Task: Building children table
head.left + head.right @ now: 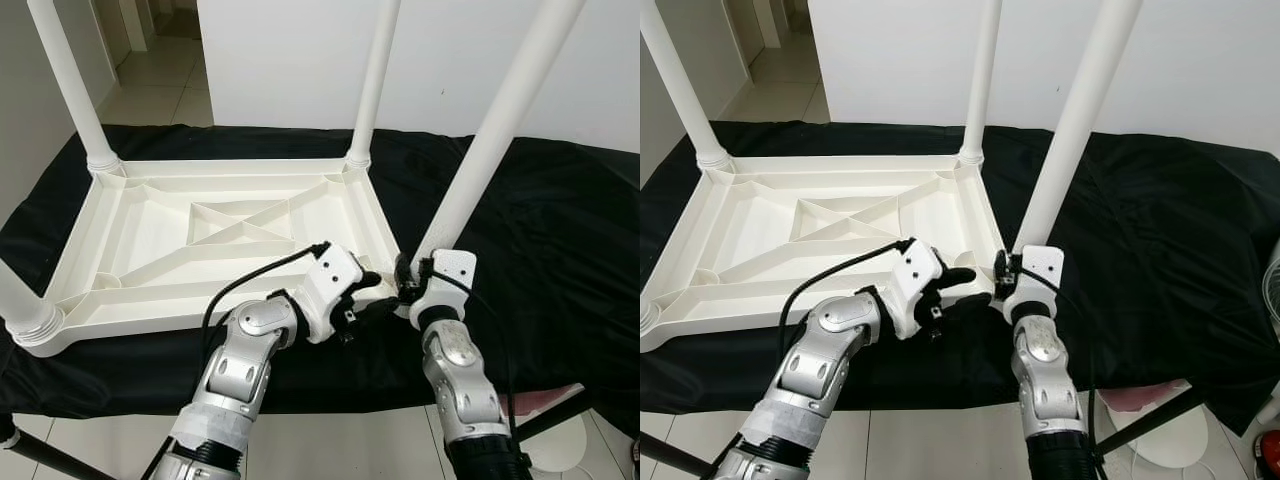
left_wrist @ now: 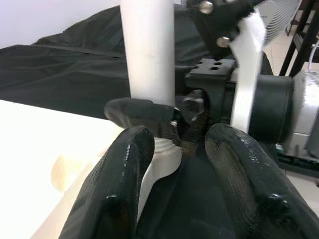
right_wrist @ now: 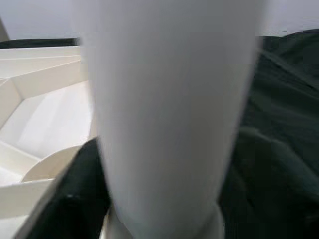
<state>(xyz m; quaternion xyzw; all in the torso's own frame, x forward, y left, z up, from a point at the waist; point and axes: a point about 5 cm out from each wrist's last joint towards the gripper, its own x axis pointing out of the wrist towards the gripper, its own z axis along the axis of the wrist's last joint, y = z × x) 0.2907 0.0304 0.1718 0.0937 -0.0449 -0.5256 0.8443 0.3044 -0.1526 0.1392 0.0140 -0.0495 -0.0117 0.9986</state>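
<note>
A white wall backs a black cloth (image 1: 560, 230) spread across the worktop, with pale tiled floor (image 1: 160, 75) at the upper left of the frame. Upside down on the cloth, filling the left and centre, lies the white children's table top (image 1: 215, 235), its ribbed underside facing up. Legs stand at its corners; the near-right leg (image 1: 490, 130) rises tilted toward the upper right. At lower centre the right gripper (image 1: 410, 285) is closed round the base of that leg, just at the table's corner socket (image 2: 164, 159). The left gripper (image 1: 375, 297) reaches in from the lower left, its fingers (image 2: 124, 174) spread apart, just beside the same corner and holding nothing. A fan (image 2: 279, 20) shows at the left wrist view's upper right.
</note>
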